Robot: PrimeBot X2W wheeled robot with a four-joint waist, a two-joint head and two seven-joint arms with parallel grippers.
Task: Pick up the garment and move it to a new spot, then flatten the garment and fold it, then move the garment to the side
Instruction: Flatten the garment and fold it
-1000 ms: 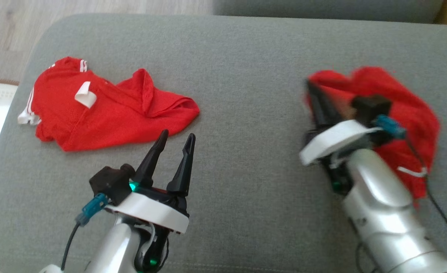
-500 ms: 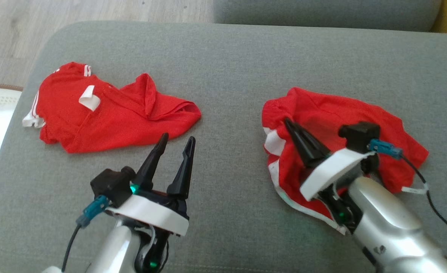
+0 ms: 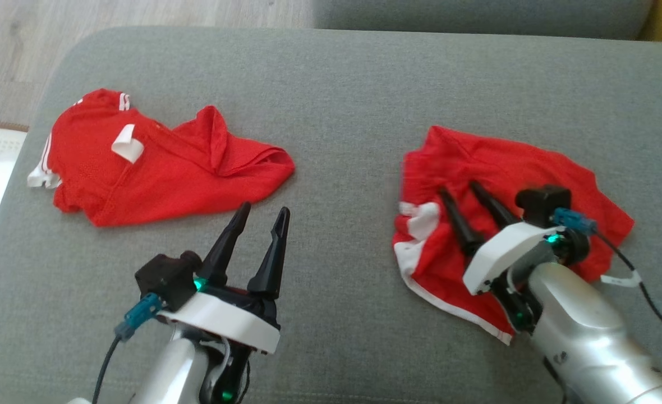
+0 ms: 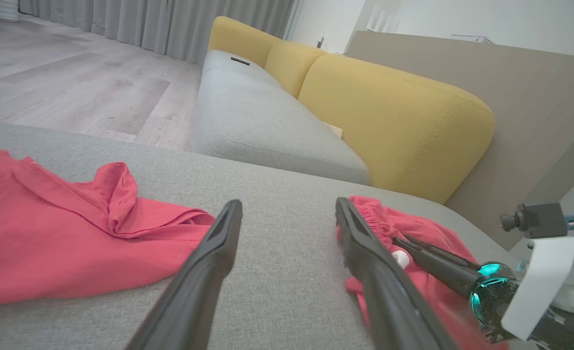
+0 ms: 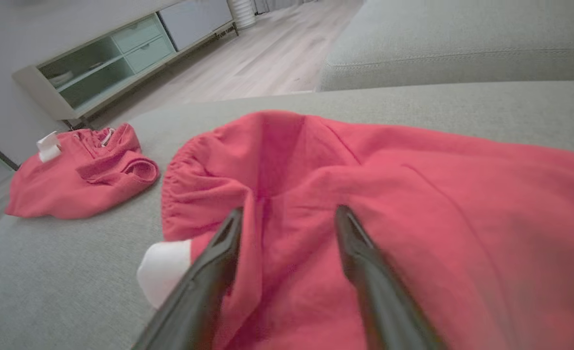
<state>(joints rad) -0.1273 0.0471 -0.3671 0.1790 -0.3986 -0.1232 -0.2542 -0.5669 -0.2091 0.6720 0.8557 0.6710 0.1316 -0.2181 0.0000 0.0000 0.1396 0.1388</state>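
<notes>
Head view, nearest first: at lower left, left tool (image 3: 263,209), fingers spread wide, gripping nothing, poised above bare grey cushion (image 3: 353,112). At lower right, right tool (image 3: 458,189), fingers likewise parted, clamping nothing, tips down at red garment (image 3: 510,163); touching or just above it, cannot tell. Right wrist view: a raised fold of that cloth between the two fingers, not pinched. Garment itself crumpled on right half of cushion, with white patch (image 3: 423,219) and white hem along its near-left edge. Farther left, well apart from it, second red garment (image 3: 168,168), rumpled, white stripes at one sleeve, white tag (image 3: 126,143) curling up from it; near edge just beyond left tool's fingertips. Past cushion's far edge, wooden floor (image 3: 140,11) and another grey sofa seat (image 3: 477,11). Left wrist view: yellow back cushions (image 4: 394,112) behind that seat.
</notes>
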